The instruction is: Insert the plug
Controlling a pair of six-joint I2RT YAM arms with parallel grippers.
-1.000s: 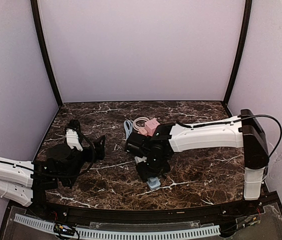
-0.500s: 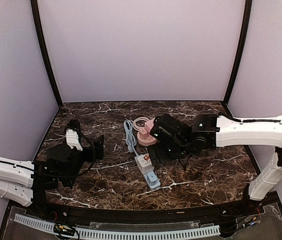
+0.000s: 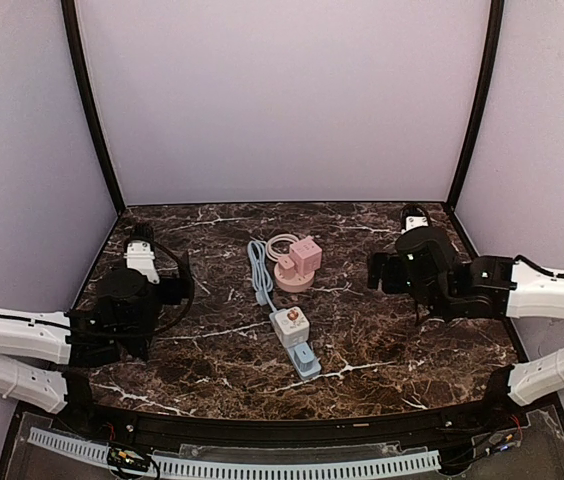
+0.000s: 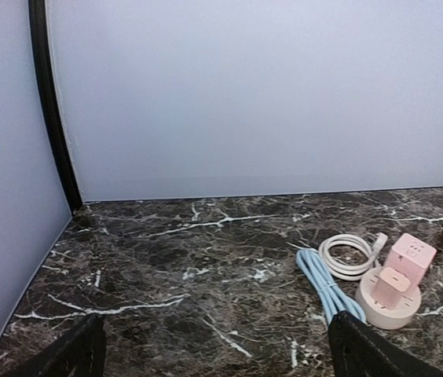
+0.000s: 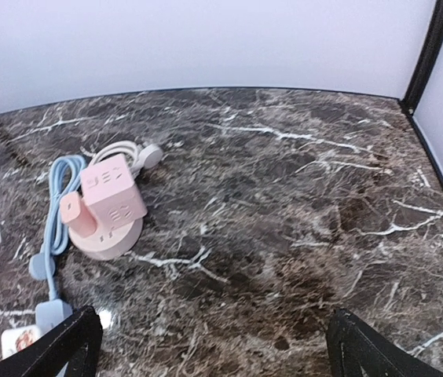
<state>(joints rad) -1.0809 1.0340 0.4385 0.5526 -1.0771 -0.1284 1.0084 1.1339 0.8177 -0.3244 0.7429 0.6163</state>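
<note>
A white plug block [image 3: 289, 325] with a red mark on top sits on the far end of a small blue power strip [image 3: 306, 362] at the table's front middle. Its edge shows in the right wrist view [image 5: 19, 342]. The strip's blue cable [image 3: 259, 274] runs back beside a pink cube socket [image 3: 305, 254] on a round pink base [image 3: 291, 276]. My left gripper [image 3: 184, 290] is open and empty, left of the cable. My right gripper [image 3: 377, 272] is open and empty, to the right of the pink socket. Both sets of jaws stand wide apart in the wrist views [image 4: 221, 357] [image 5: 214, 357].
A white coiled cable [image 3: 280, 243] lies behind the pink socket. Lilac walls and black corner posts [image 3: 90, 110] close the table on three sides. In the left wrist view the pink socket [image 4: 408, 259] and blue cable [image 4: 322, 281] lie at the right.
My right arm has pulled back from over the plug block and strip to the right side, leaving them uncovered. My left gripper has turned slightly and drawn back to the left.
</note>
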